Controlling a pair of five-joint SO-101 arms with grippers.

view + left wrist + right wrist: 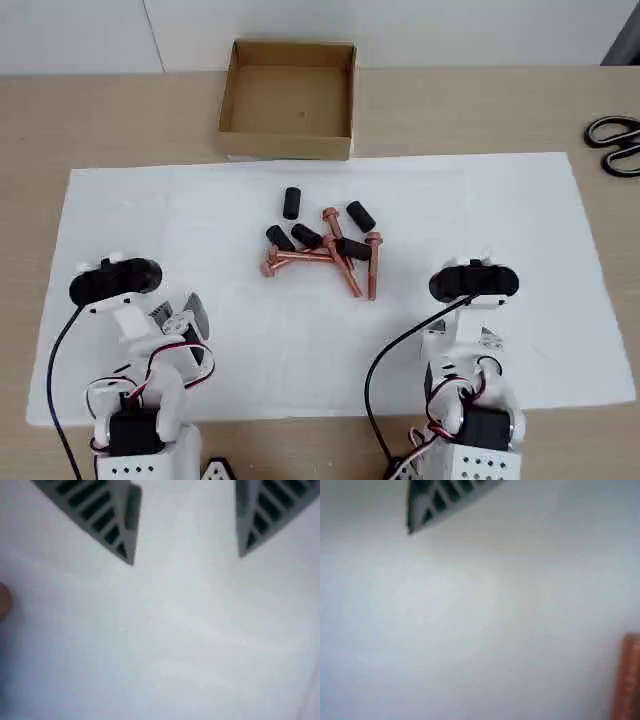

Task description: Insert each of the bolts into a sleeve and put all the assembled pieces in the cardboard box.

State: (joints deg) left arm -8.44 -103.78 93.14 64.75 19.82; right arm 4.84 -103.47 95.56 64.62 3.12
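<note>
Nearest to us, the left arm [140,370] and the right arm [465,380] sit at the front edge of the worktop [40,120]. Both are folded low over a white paper sheet [150,220].

The left tool [186,557] hangs just above the paper. Its two ribbed fingers [107,517] are spread wide, with only bare paper between them. In its wrist view a small coppery blur sits at the frame edge, and we cannot tell what it is.

The right tool [445,497] shows us one ribbed finger over the paper, so we cannot tell whether it is open or closed. A copper bolt shaft [629,680] lies at the edge of that view, apart from the finger.

Further out, mid-sheet and between the two arms, the copper bolts [310,258] lie in a loose crossed heap. Black sleeves [306,236] are mixed in and touch them. One lone sleeve [291,203] stands a little apart on the far side of the heap, and another [360,216] lies just beside a bolt head. We see no bolt seated in a sleeve.

Beyond the sheet's far edge sits the cardboard box [228,100]. It is open at the top, and only its brown floor is visible inside.

Black-handled scissors [615,143] lie at the far right of the worktop, off the paper.
</note>
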